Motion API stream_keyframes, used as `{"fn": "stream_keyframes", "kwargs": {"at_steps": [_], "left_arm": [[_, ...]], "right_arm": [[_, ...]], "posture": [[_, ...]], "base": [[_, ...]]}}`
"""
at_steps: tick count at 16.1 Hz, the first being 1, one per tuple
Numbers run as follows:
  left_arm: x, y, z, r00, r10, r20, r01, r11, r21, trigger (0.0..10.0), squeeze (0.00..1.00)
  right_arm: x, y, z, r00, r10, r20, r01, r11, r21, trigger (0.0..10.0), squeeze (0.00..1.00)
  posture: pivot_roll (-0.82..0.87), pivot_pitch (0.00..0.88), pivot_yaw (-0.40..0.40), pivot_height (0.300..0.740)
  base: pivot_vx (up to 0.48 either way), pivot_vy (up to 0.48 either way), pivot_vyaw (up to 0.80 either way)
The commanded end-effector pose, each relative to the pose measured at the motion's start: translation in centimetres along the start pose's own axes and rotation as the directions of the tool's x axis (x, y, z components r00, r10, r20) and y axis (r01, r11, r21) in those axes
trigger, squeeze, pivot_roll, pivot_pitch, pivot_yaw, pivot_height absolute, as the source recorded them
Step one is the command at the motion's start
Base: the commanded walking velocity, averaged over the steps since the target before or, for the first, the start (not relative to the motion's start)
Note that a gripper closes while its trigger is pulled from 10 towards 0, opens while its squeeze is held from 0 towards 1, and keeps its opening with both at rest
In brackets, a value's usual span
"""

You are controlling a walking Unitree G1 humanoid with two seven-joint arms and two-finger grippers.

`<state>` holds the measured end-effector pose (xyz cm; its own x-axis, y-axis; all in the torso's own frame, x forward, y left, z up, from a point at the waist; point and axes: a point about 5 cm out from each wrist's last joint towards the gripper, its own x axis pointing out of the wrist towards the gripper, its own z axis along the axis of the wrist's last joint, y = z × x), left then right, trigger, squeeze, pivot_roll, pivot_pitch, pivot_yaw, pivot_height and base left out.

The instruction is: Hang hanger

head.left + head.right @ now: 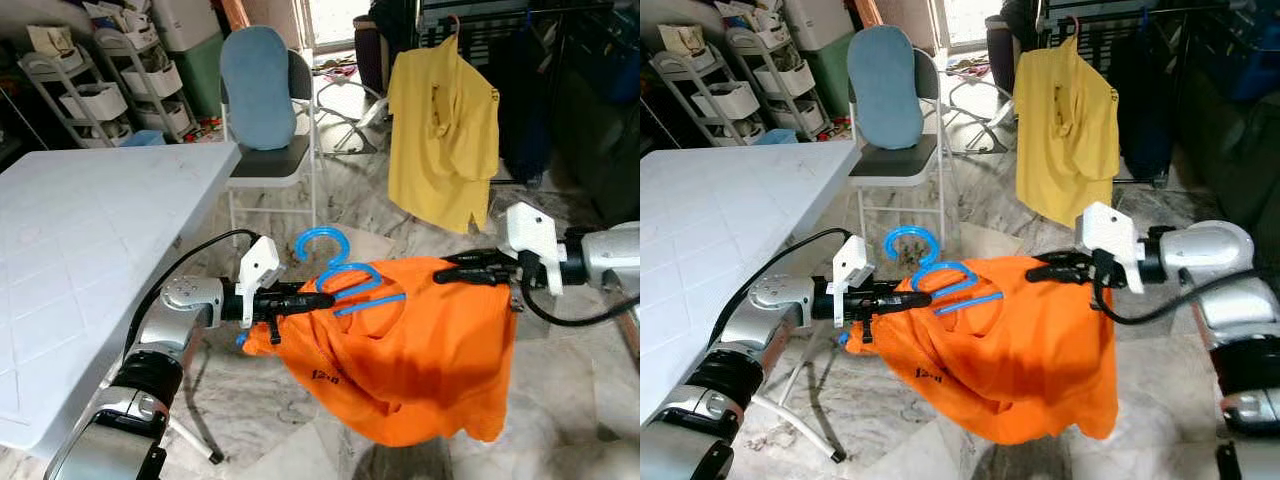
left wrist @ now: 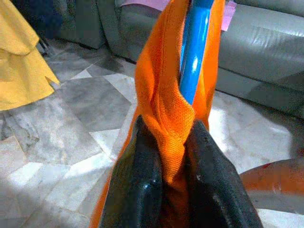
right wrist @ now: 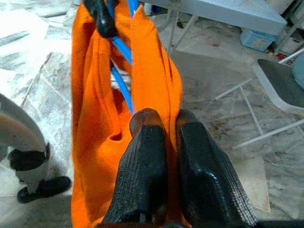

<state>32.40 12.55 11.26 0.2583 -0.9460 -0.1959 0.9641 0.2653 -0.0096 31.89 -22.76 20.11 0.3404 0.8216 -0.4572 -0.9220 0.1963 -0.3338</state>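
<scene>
Care lies in keeping the blue hanger (image 1: 340,272) level: left hand (image 1: 305,300) and right hand (image 1: 462,267) each pinch closed on a shoulder of the orange shirt (image 1: 400,350) stretched between them, hook up, rail with yellow shirt (image 1: 443,130) far right.

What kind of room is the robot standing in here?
Probably a lived-in home room used for laundry and storage. A yellow shirt hangs on a rack, a folding chair stands on the marble floor, and plastic drawer shelves fill the corner.
</scene>
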Motion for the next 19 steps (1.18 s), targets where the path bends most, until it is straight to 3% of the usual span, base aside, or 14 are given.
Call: {"fn": "stream_keyframes", "kwargs": {"at_steps": [1, 3, 6, 12, 13, 14, 18, 19], "left_arm": [[-1.4, 0.0, -1.5, 0.998, 0.026, -0.052, -0.027, 1.000, -0.016, 0.0, 0.00], [-2.3, 0.4, -1.8, 0.996, 0.067, -0.058, -0.069, 0.997, -0.034, 0.0, 0.00], [-3.0, 1.3, -1.3, 0.985, 0.170, 0.012, -0.168, 0.983, -0.077, 0.0, 0.00], [-3.4, 0.7, -2.2, 0.967, 0.248, 0.060, -0.240, 0.964, -0.116, 0.0, 0.00], [-3.7, 1.0, -2.2, 0.942, 0.330, 0.062, -0.321, 0.939, -0.127, 0.0, 0.00], [-3.6, 1.3, -1.9, 0.905, 0.417, 0.080, -0.403, 0.903, -0.146, 0.0, 0.00], [-2.6, 0.8, -1.3, 0.814, 0.564, 0.143, -0.520, 0.815, -0.256, 0.0, 0.00], [-2.1, 0.3, -1.5, 0.797, 0.585, 0.149, -0.534, 0.799, -0.278, 0.0, 0.00]], "right_arm": [[0.5, -1.2, 1.3, 0.995, -0.086, 0.046, 0.087, 0.995, -0.040, 10.0, 1.00], [1.5, -1.1, 1.3, 0.996, -0.056, 0.062, 0.056, 0.998, -0.009, 10.0, 1.00], [2.9, -1.0, 1.3, 0.997, -0.039, 0.071, 0.042, 0.998, -0.047, 10.0, 1.00], [2.9, -3.0, 1.3, 0.979, -0.197, 0.044, 0.200, 0.976, -0.084, 10.0, 1.00], [2.9, -4.3, 1.3, 0.926, -0.377, -0.017, 0.372, 0.920, -0.126, 10.0, 1.00], [3.1, -4.5, 1.1, 0.898, -0.440, 0.000, 0.439, 0.896, -0.060, 10.0, 1.00], [5.3, -2.6, -0.6, 0.812, -0.583, 0.026, 0.575, 0.806, 0.138, 10.0, 1.00], [6.2, -1.8, -1.3, 0.780, -0.625, 0.027, 0.608, 0.768, 0.203, 10.0, 1.00]], "posture": [[-0.17, 0.000, 0.169, 0.740], [-0.17, 0.000, 0.176, 0.740], [-0.17, 0.000, 0.181, 0.740], [-0.16, 0.000, 0.173, 0.740], [-0.16, 0.000, 0.177, 0.740], [-0.15, 0.000, 0.174, 0.740], [-0.13, 0.000, 0.151, 0.740], [-0.12, 0.000, 0.146, 0.740]], "base": [[0.000, 0.000, 0.00], [0.000, 0.000, 0.00], [0.000, 0.000, 0.00], [0.000, 0.000, 0.00], [0.000, 0.000, 0.00], [0.000, 0.000, 0.00], [0.000, 0.000, 0.00], [0.000, 0.000, 0.00]]}}
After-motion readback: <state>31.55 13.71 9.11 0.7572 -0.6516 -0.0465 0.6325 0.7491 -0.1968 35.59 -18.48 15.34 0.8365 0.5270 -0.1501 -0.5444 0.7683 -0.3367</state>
